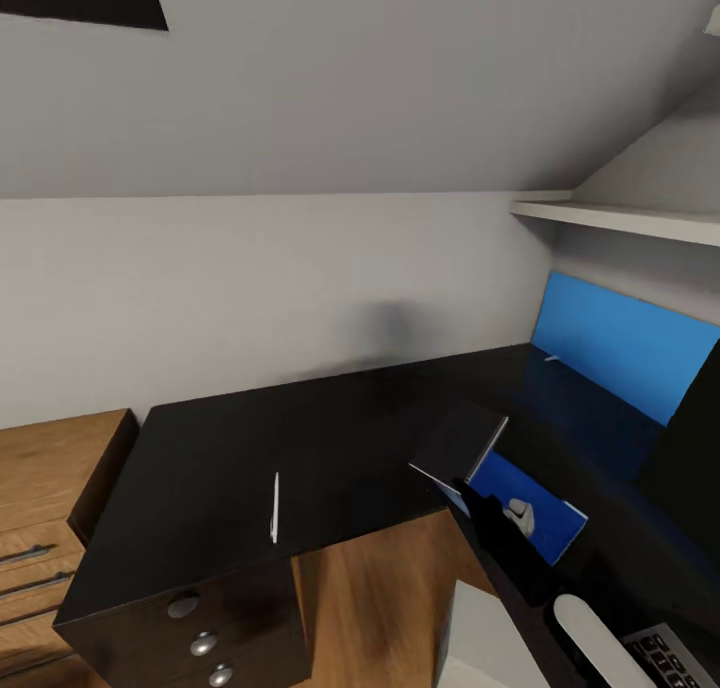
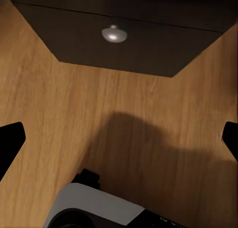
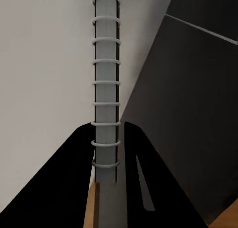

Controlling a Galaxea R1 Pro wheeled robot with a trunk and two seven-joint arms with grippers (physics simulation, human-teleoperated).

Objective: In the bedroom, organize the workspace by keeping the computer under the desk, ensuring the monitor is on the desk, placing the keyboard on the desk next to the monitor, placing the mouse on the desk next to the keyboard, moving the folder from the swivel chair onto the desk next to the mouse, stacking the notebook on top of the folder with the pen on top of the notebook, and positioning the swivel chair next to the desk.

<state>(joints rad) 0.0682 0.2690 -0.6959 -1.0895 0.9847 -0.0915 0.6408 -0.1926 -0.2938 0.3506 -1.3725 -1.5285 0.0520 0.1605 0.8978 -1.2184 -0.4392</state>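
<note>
The dark grey notebook (image 1: 460,440) hangs tilted just above the desk (image 1: 300,438), over the near left corner of the blue folder (image 1: 540,523) that lies flat on the black top. My right gripper (image 1: 465,490) is shut on the notebook; in the right wrist view its wire spine (image 3: 105,104) runs between my black fingers (image 3: 74,178). The white pen (image 1: 275,506) lies alone on the desk to the left, and shows as a thin sliver (image 3: 142,186). My left gripper (image 2: 119,138) is open over the wood floor, in front of the drawer unit (image 2: 124,39).
A wide upright panel with a blue face (image 1: 620,348) stands at the desk's back right. A keyboard corner (image 1: 662,656) shows at the lower right, a light grey box (image 1: 475,643) below the desk edge. A wooden chest of drawers is left, a white shelf (image 1: 620,218) above right.
</note>
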